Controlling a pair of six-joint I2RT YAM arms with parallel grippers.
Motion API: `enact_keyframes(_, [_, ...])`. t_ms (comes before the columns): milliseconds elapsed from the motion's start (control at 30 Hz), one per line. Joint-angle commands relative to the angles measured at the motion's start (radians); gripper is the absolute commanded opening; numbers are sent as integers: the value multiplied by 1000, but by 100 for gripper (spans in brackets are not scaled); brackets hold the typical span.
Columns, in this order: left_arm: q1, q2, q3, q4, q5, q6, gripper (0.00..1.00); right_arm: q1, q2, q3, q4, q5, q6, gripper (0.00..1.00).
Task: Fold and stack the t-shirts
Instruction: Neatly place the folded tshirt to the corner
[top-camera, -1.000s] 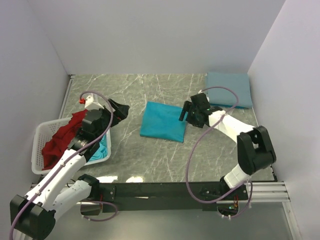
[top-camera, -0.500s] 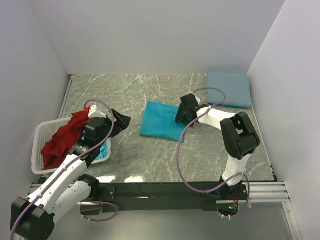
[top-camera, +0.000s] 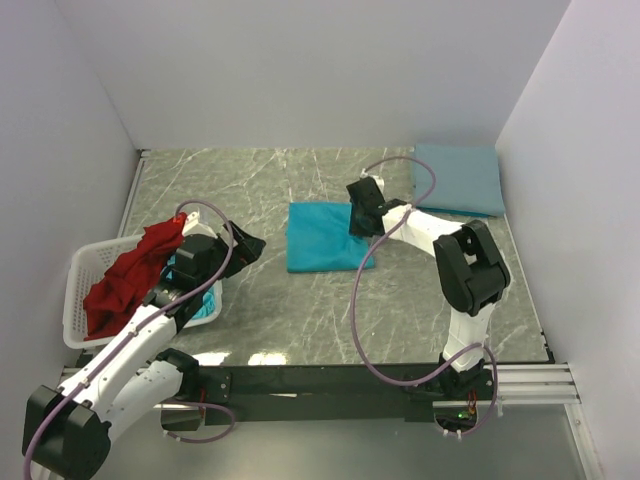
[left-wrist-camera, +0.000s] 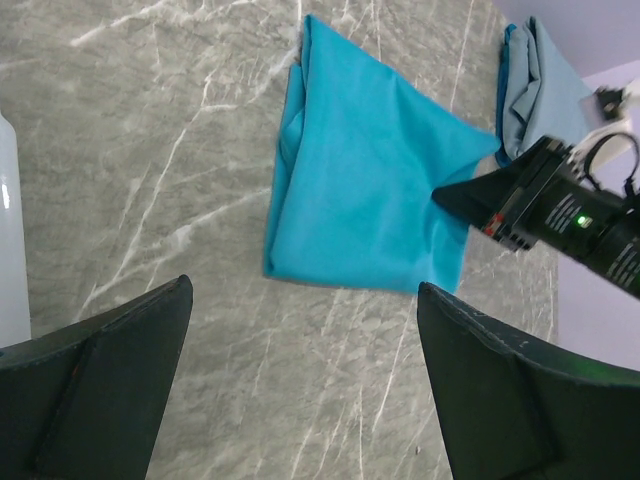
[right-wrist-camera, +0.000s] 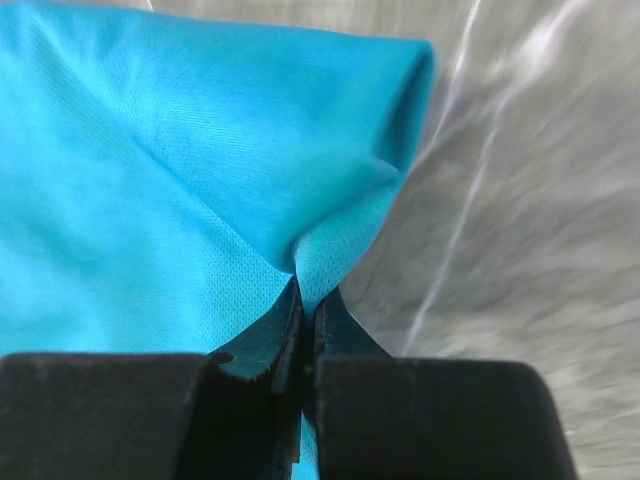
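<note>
A folded bright teal t-shirt (top-camera: 322, 236) (left-wrist-camera: 370, 190) lies in the middle of the marble table. My right gripper (top-camera: 361, 214) (right-wrist-camera: 308, 300) is at its far right corner, shut on a pinch of its edge; the teal fabric (right-wrist-camera: 180, 150) rises in a fold between the fingers. A duller grey-blue folded t-shirt (top-camera: 458, 178) (left-wrist-camera: 548, 85) lies at the back right. A red t-shirt (top-camera: 128, 274) hangs over the basket, with another teal one (top-camera: 204, 302) inside. My left gripper (top-camera: 244, 245) (left-wrist-camera: 305, 290) hovers open and empty left of the teal shirt.
The white lattice basket (top-camera: 78, 322) stands at the near left, under my left arm. Walls close the table in at the left, back and right. The purple cable (top-camera: 372, 300) of my right arm loops over the table near the front.
My right gripper has moved left and back along the teal shirt's right edge and shut on it. My left gripper sank lower beside the basket, still open.
</note>
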Motion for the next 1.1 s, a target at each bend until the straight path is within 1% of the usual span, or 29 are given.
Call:
enact_keyframes(0, [0,-24,50,15,23,18,99,1,-34,96,-12,139,-198,0])
enact_keyframes(33, [0,-27,50,18,20,20,99,1,-41,108,-12,159,-280,0])
enact_keyframes(67, [0,-29,51,16,20,21,99,-1,-44,120,-14,207,-313,0])
enact_keyframes(100, [0,-31,53,15,16,21,100,-2,-41,148,-20,234,-388,0])
enact_keyframes(233, [2,-26,62,-7,5,24,99,-30,-24,209,-15,317,-536,0])
enact_keyframes(333, [0,-37,62,2,5,33,99,-74,-4,271,-34,358,-586,0])
enact_keyframes(633, [2,-101,79,-41,-50,46,99,-192,8,374,66,415,-777,0])
enact_keyframes(800, [0,-129,76,-54,-109,43,99,-240,77,473,81,430,-856,0])
enact_keyframes(900, [0,-149,51,-24,-139,46,99,-255,129,534,98,447,-902,0])
enact_keyframes(1000, [0,-159,50,-4,-153,47,99,-274,169,613,80,458,-895,0])
enact_keyframes(1067, [0,-161,60,-16,-190,50,99,-278,178,665,72,452,-878,0])
